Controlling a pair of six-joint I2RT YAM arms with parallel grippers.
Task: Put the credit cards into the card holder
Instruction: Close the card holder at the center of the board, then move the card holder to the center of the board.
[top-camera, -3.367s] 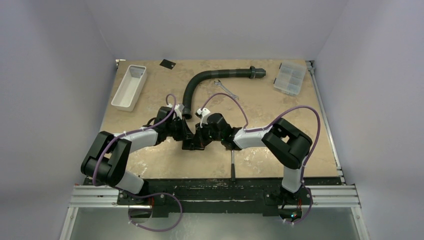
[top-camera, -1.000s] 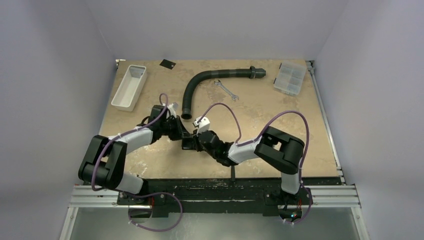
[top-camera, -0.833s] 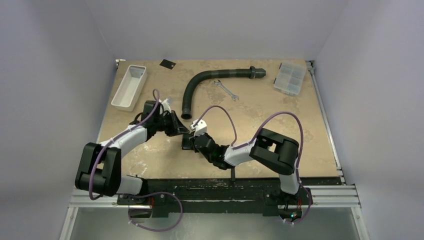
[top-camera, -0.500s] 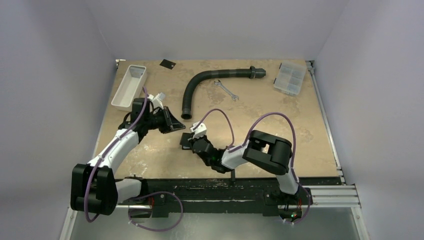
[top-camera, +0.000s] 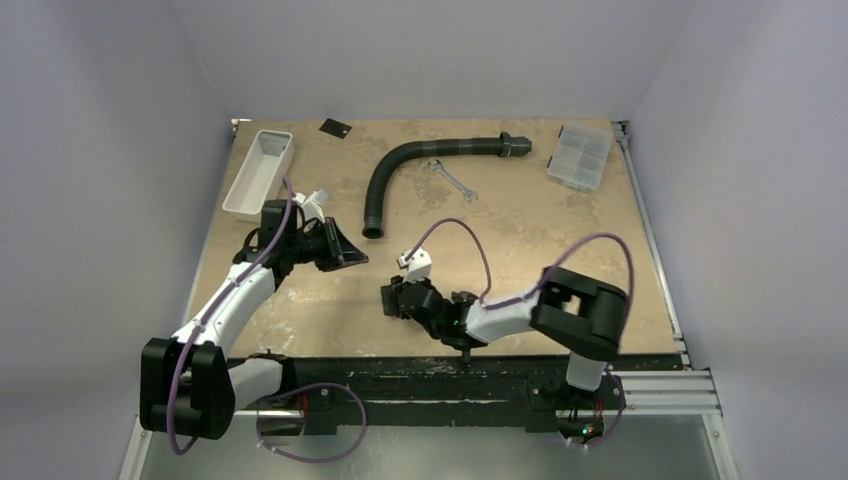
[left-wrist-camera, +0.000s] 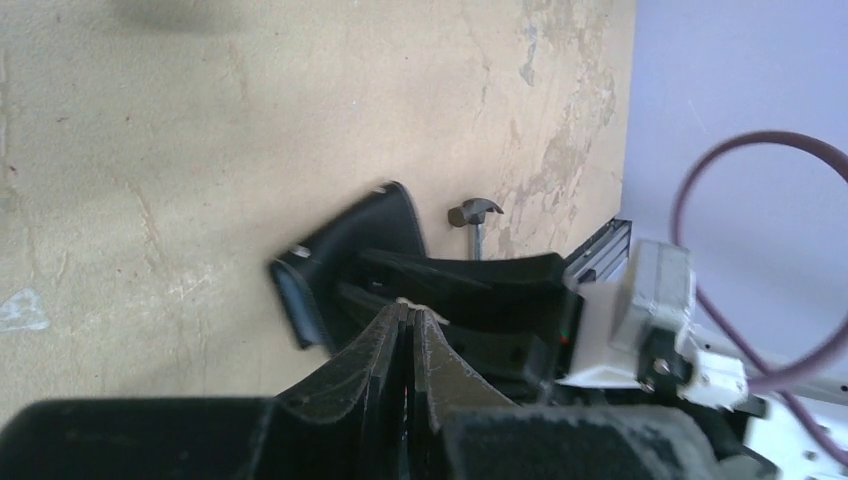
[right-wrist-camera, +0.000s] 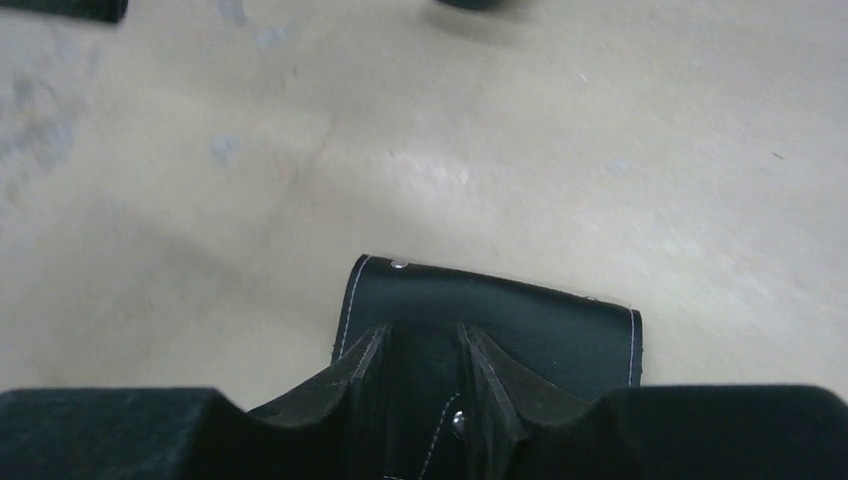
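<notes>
My right pincer (right-wrist-camera: 421, 338) stands half-parted, released rather than clamped, its two fingertips set astride the middle of the card holder (right-wrist-camera: 520, 320). The card holder is a small black folding case with a matte, leather-like skin, pale stitching along its rim and a small metal stud (right-wrist-camera: 400, 265) at one corner. It lies on the tan desk (right-wrist-camera: 250, 150) toward the near edge, between my two arms, with the hammer (left-wrist-camera: 476, 214) near it.

My left pincer (left-wrist-camera: 410, 315) is clenched tight and hangs above the desk, well off to the left. The slit between its fingers is too narrow for me to tell whether a card is nipped there.

One credit card (top-camera: 334, 127), a thin dark rectangle, lies flat at the far edge of the desk. It is to the right of the white tray (top-camera: 258, 175) and well apart from the card holder.

I judge the card holder light, soft and floppy, likely to fold or slide when pushed. It is best taken by a stitched edge or flap, so that its pockets gape. The credit card I expect to be light, stiff and slick. Lying flush on the desk, it will be hard to nip, so it is best tipped up and taken by a short edge.
</notes>
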